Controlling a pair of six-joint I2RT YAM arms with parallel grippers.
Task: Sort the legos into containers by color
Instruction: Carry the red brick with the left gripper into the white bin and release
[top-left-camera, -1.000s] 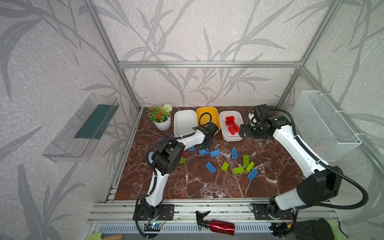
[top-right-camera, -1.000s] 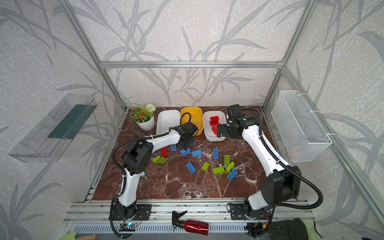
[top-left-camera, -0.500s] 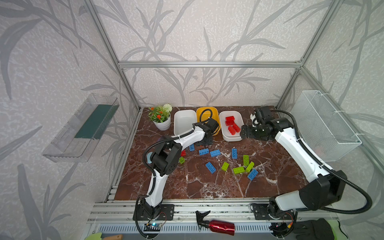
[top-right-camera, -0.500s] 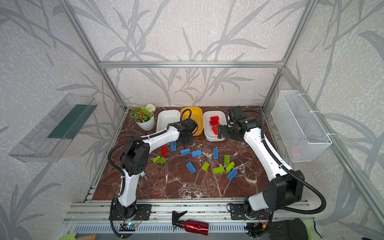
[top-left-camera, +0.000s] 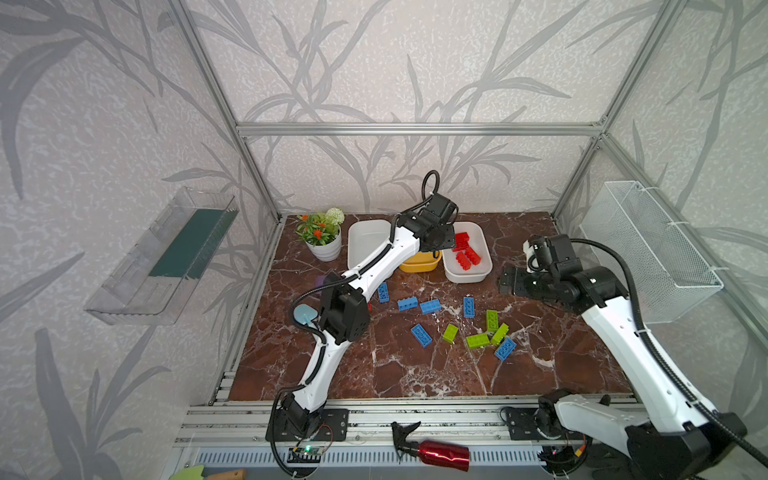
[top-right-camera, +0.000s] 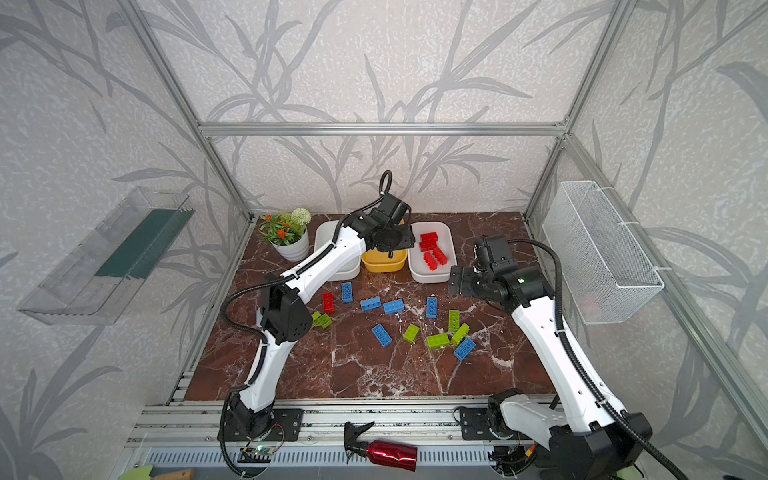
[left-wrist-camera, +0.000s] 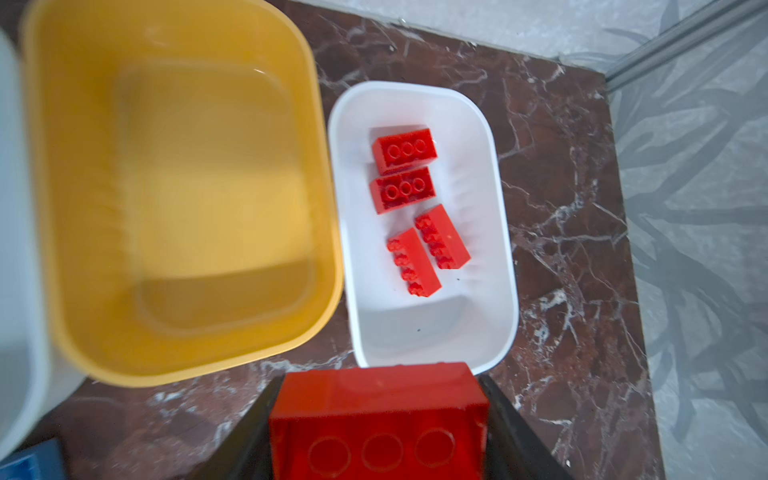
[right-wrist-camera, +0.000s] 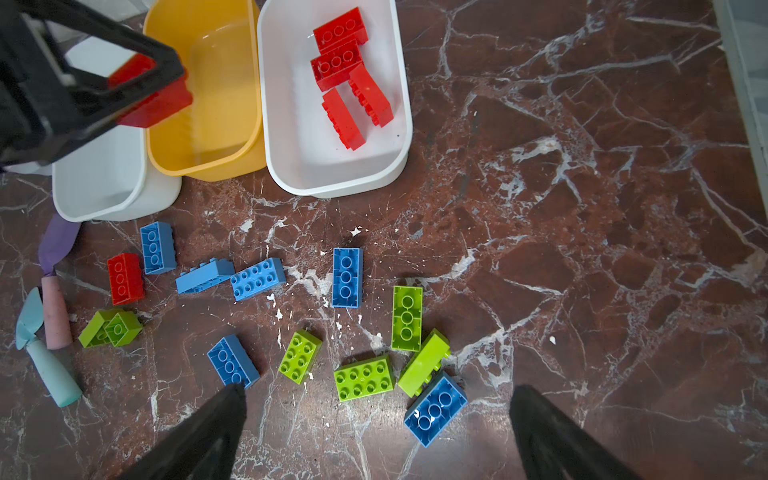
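Presently the left tool (left-wrist-camera: 380, 440) clamps a red brick (left-wrist-camera: 374, 390) aloft near the yellow tub (left-wrist-camera: 322, 249); the right tool (right-wrist-camera: 379, 390) hangs wide open over loose bricks (right-wrist-camera: 347, 276) on the surface (right-wrist-camera: 582, 249).

Right side clear, back and left obstructed
Bare marble table (top-left-camera: 561, 340) is found right of the scattered legos (right-wrist-camera: 347, 276), where passage is unhindered. The back edge is blocked by three adjoining containers (right-wrist-camera: 332, 187), over which the left gripper (right-wrist-camera: 153, 91), closed on a red brick (left-wrist-camera: 374, 399), is held; a flower pot (top-left-camera: 326, 249) and a teal scoop (right-wrist-camera: 52, 374) are crowded at the left
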